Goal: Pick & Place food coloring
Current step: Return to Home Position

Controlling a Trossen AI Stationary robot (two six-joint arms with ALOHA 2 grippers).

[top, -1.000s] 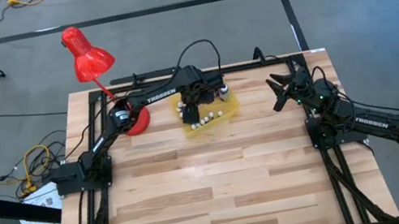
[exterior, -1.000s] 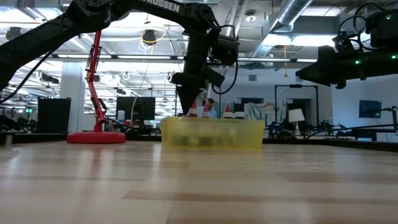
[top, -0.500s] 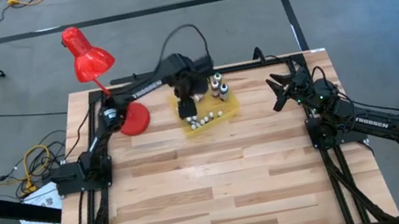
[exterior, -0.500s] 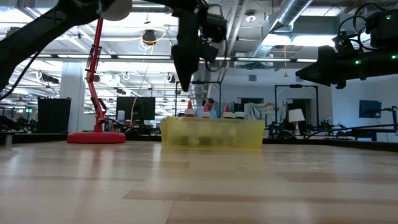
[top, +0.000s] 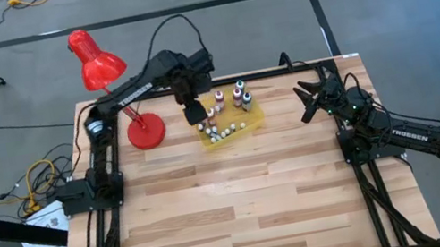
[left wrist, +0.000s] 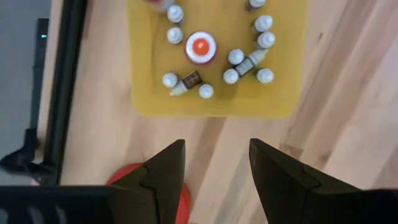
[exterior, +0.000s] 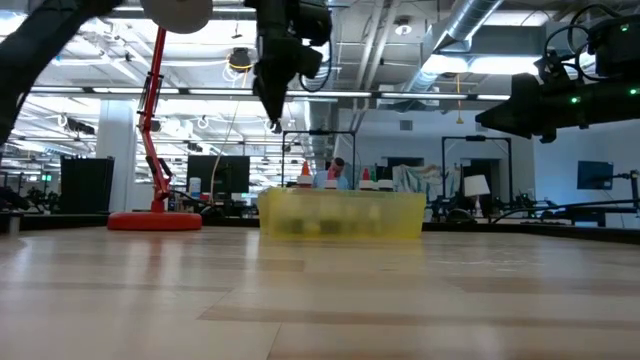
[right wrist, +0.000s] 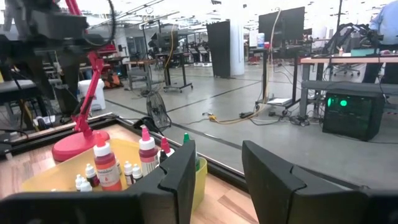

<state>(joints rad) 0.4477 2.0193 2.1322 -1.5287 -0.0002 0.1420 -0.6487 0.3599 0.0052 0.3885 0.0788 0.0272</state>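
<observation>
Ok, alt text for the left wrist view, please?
Looking down on a yellow bin holding about a dozen small pale-capped food coloring bottles, including a larger orange-topped bottle. The left gripper hangs above the table, jaws open.

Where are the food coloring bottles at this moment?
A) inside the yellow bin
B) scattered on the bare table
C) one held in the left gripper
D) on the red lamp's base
A: the left wrist view shows the food coloring bottles inside the yellow bin, and the left gripper is open and empty.
</observation>
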